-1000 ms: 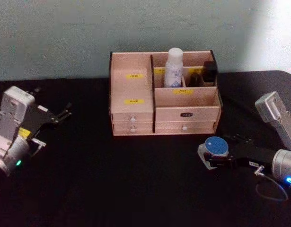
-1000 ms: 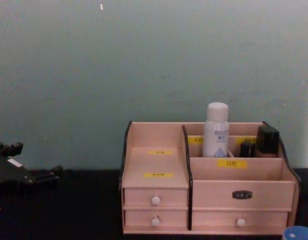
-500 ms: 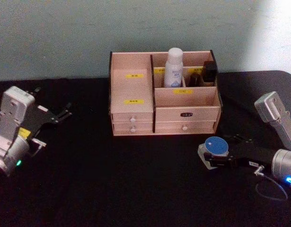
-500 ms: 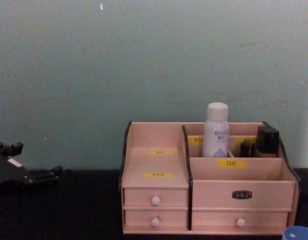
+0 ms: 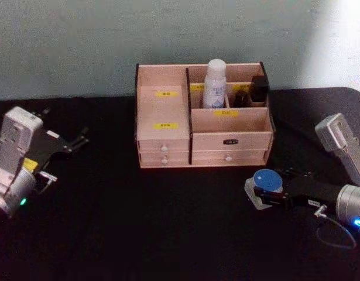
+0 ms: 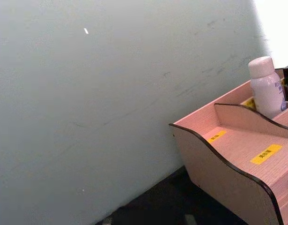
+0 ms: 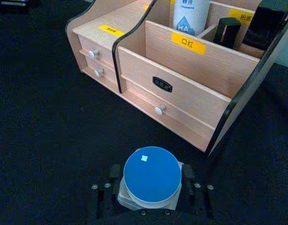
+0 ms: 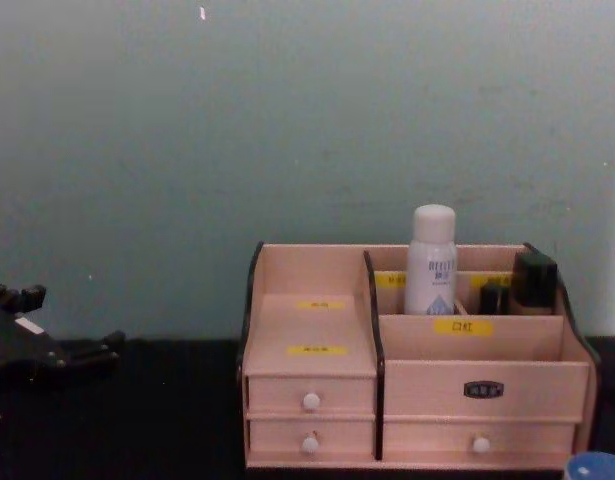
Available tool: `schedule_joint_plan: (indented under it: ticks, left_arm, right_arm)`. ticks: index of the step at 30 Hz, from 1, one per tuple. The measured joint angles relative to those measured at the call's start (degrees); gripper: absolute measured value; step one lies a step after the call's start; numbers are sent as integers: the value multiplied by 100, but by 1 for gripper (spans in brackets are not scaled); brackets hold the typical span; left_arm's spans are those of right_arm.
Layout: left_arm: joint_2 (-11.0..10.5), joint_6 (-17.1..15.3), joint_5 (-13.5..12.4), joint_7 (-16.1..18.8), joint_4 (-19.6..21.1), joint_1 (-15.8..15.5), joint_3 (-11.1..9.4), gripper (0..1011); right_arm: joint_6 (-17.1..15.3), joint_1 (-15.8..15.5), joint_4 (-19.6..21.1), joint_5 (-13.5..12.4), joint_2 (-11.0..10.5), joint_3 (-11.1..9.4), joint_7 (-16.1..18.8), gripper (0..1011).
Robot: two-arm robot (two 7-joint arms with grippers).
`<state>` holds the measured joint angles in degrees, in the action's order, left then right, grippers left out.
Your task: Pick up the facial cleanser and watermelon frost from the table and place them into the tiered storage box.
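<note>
1. Around the watermelon frost (image 7: 151, 174), the right gripper's (image 5: 273, 190) dark fingers (image 7: 187, 174) were still wide apart, just starting to close on opposite sides of the jar below its blue lid.
2. That jar sat low over the black table (image 5: 139, 228), near the right front corner of the tiered storage box (image 5: 226, 143). Whether it had left the surface could not be told.
3. Farther out, the facial cleanser (image 5: 215, 85) stood upright in a rear compartment of the box, near small black bottles (image 5: 259, 88), so that half of the task looked done.
4. Well apart on the table's left side, the left gripper (image 8: 59, 322) hung idle, its fingers spread wide and holding nothing.
5. The step in hand appeared to be the grasp on the jar. The next move would call for a level lift, high enough to clear the box's front wall. The jar could then be carried over a free compartment, such as the long front tray, and lowered before the fingers opened.
</note>
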<state>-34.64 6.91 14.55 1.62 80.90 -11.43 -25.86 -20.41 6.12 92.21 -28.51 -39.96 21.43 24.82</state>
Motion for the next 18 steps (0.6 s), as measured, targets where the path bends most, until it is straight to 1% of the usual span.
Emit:
schedule_joint_plan:
  ticks: [1, 2, 5, 18]
  left_arm:
    - [0, 0, 0, 0, 0, 0, 0, 1001]
    - [0, 0, 0, 0, 0, 0, 0, 1001]
    - [0, 0, 0, 0, 0, 0, 0, 1001]
    - [0, 0, 0, 0, 0, 0, 0, 1001]
  right_arm:
    - [0, -1, 0, -1, 0, 0, 0, 826]
    - [1, -1, 1, -2, 0, -2, 0, 774]
    - [3, -1, 3, -3, 0, -3, 0, 711]
    - [3, -2, 4, -6, 0, -3, 0, 707]
